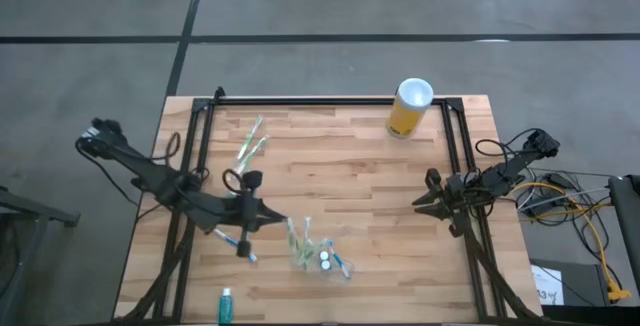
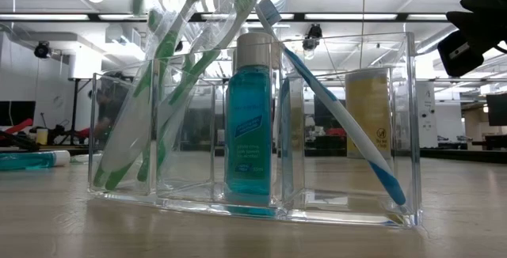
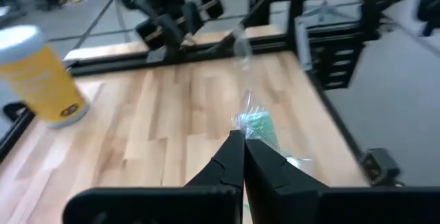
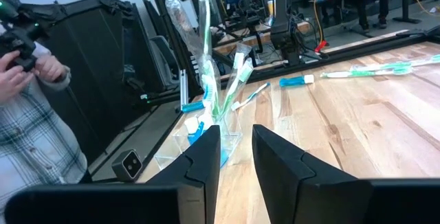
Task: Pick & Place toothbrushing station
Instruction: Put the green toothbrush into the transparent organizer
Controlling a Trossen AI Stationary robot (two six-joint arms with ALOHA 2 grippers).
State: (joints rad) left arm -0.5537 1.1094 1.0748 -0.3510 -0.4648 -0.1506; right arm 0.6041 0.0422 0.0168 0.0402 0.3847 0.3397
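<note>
The toothbrushing station is a clear see-through holder standing near the table's front middle. In it are green-white toothbrushes, a teal white-capped bottle and a white-blue toothbrush. My left gripper is just left of the station, shut on a wrapped green-white toothbrush. My right gripper waits open at the table's right side, holding nothing. My left gripper pinches the wrapped green-white toothbrush between its two shut fingers, through the clear wrapper; the green end shows just beyond the tips. The fingers come from the table's left, slanting slightly down. The brush stands nearly upright, reaching down toward the station's top.
A tall yellow cylinder with a white top stands at the far right. Two green-white toothbrushes lie at the far left, a white-blue one under my left arm, a teal tube by the front edge. A person stands at the table's front side.
</note>
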